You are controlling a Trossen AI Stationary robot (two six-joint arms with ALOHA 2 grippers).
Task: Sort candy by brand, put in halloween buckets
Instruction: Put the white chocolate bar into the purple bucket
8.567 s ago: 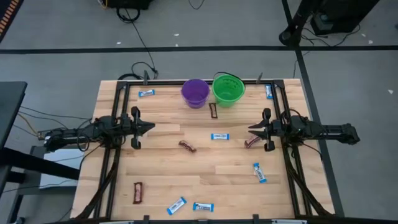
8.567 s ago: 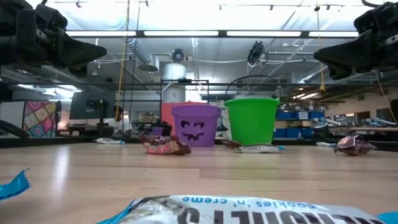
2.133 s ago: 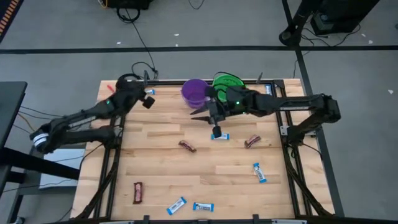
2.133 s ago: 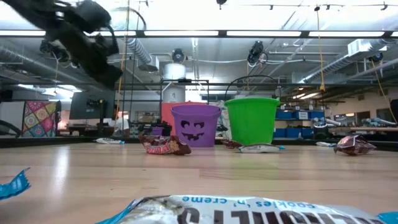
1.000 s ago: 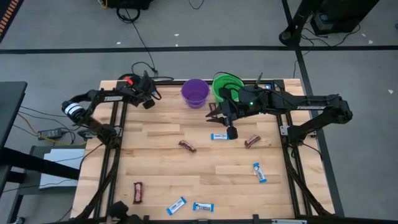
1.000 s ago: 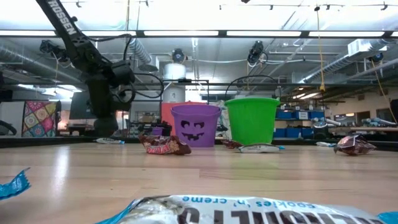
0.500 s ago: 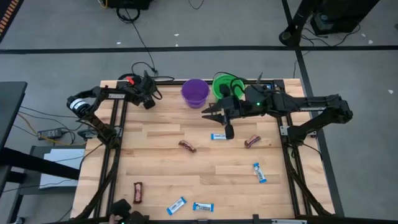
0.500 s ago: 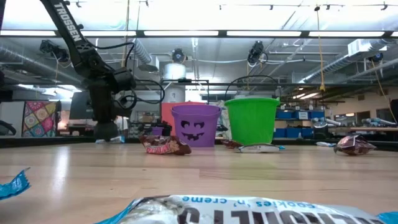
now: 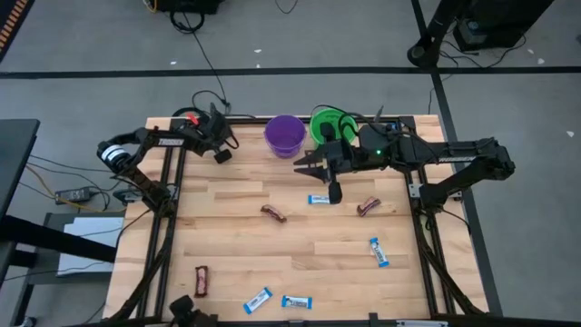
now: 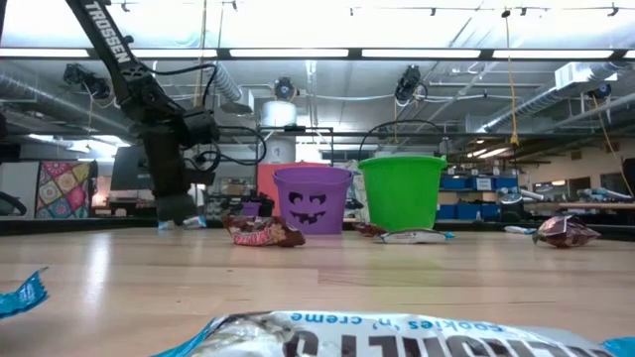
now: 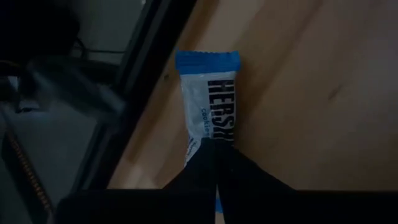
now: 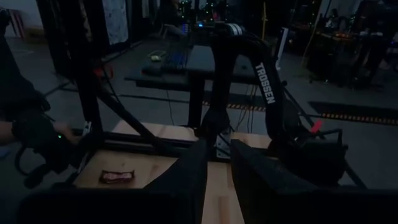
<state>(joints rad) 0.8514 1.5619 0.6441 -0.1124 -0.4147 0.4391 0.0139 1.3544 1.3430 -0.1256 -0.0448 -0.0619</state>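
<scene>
Candy bar (image 11: 208, 121) in a blue-and-white wrapper is pinched by the left gripper (image 9: 221, 155) at the table's upper left in the high view.

"HERSH" and "cookies" can be read on the wrapper; "TROSSEN" is printed on the arm. The left fingers (image 11: 199, 171) are closed on the bar's middle. The right gripper (image 9: 313, 174) is held narrowly open, empty, below the purple bucket (image 9: 284, 134) and green bucket (image 9: 330, 124). More bars are scattered across the wooden table (image 9: 236, 250).

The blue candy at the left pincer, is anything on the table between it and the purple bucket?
Nothing visible. The left pincer is shut on the blue candy near the far left corner, and bare wood runs from there to the purple bucket.
</scene>
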